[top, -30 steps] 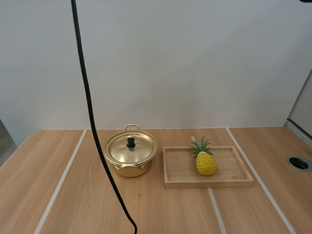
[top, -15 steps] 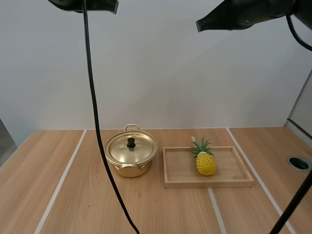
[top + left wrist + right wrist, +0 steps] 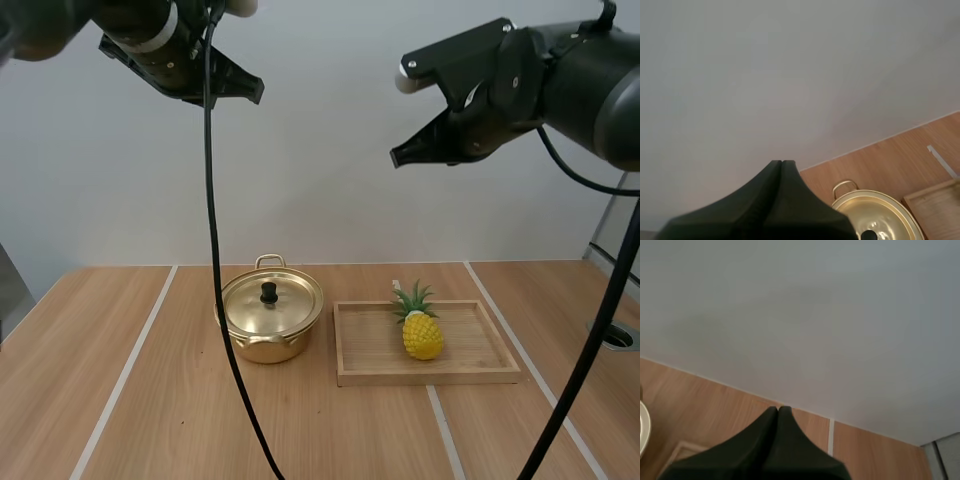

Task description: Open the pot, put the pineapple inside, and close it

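Observation:
A gold pot (image 3: 270,320) with its lid (image 3: 270,300) on stands at the table's middle; the lid has a black knob (image 3: 268,292). To its right a yellow pineapple (image 3: 420,325) with green leaves lies in a wooden tray (image 3: 470,372). My left gripper (image 3: 255,92) hangs high above the pot, shut with nothing in it. My right gripper (image 3: 397,157) hangs high above the tray, shut and empty. In the left wrist view the closed fingers (image 3: 781,167) form one wedge near the pot (image 3: 875,217). The right wrist view has its fingers (image 3: 778,412) together over the tray's corner (image 3: 682,450).
The wooden table (image 3: 150,420) has pale seams running front to back. A round grommet hole (image 3: 628,335) sits at the far right edge. Open tabletop lies left of the pot and in front of the tray.
Both arms have come down into the high view from above; a second ago neither showed. The pot, tray and pineapple have not moved.

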Tool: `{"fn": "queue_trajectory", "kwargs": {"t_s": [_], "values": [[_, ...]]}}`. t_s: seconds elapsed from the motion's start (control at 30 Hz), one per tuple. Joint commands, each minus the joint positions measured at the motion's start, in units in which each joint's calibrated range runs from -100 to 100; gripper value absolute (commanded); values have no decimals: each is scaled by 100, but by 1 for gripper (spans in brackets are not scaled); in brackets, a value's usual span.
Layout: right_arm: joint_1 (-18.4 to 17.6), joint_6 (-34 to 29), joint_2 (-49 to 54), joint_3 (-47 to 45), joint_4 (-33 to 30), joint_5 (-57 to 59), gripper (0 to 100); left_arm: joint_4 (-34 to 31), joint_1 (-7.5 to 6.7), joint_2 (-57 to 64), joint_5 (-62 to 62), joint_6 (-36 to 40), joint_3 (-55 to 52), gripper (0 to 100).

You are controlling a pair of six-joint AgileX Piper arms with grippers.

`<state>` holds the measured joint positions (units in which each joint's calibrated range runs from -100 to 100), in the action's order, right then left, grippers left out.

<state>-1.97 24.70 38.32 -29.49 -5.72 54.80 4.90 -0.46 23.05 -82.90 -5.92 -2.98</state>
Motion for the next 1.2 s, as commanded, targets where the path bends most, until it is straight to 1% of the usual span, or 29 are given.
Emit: {"fn": "queue_trajectory", "kwargs": {"t_s": [0.0, 0.3, 0.43, 0.73, 0.93, 1.07, 1.17], "values": [[-3, -11, 32, -451, -60, -351, 0, 213, 7, -162, -54, -94, -166, 0], [-3, -11, 32, -1614, -60, -1117, 0, 223, 0, -520, -54, -217, -1007, 0], [-3, -11, 32, -1931, -60, -1380, 0, 441, 0, -636, -54, -387, -1418, 0], [-3, -11, -55, -2256, -60, -1568, 0, 778, 0, -847, 24, -603, -2023, 0], [-3, -114, -582, -2279, -60, -1468, 0, 1125, 0, -847, 372, -878, -2547, 0], [-3, -123, -829, -2279, -60, -1468, 0, 1113, -95, -890, 624, -959, -2786, 0], [-3, -123, -884, -2279, -60, -1468, 0, 1059, -223, -1050, 608, -952, -2798, 0]]}}
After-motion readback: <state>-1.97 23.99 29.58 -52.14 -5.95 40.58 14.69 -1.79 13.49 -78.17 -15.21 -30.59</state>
